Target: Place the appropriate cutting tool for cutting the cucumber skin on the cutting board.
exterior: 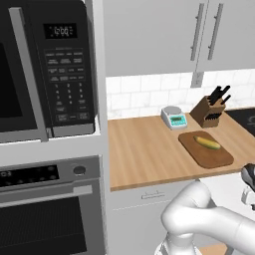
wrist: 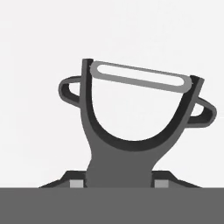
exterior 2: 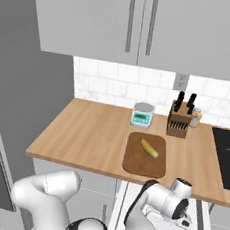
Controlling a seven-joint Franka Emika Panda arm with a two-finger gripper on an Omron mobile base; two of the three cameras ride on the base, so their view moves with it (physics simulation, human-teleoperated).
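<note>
A dark grey Y-shaped peeler [wrist: 131, 146] with a silver blade [wrist: 140, 75] stands up between my fingertips, against a plain white background. My gripper [wrist: 119, 183] is shut on its handle. The yellow-green cucumber [exterior: 207, 143] [exterior 2: 149, 148] lies on the dark-brown cutting board [exterior: 215, 158] [exterior 2: 142, 166] near the counter's front edge. My wrist [exterior 2: 178, 193] hangs low in front of the counter, below its edge and just right of the board.
A wooden knife block [exterior: 209, 110] [exterior 2: 179, 121] with black handles and a small kitchen scale [exterior: 174, 117] [exterior 2: 142, 115] stand behind the board by the tiled wall. A black cooktop [exterior 2: 228, 154] lies to the right. Microwave [exterior: 50, 64] and oven [exterior: 50, 209] fill the left.
</note>
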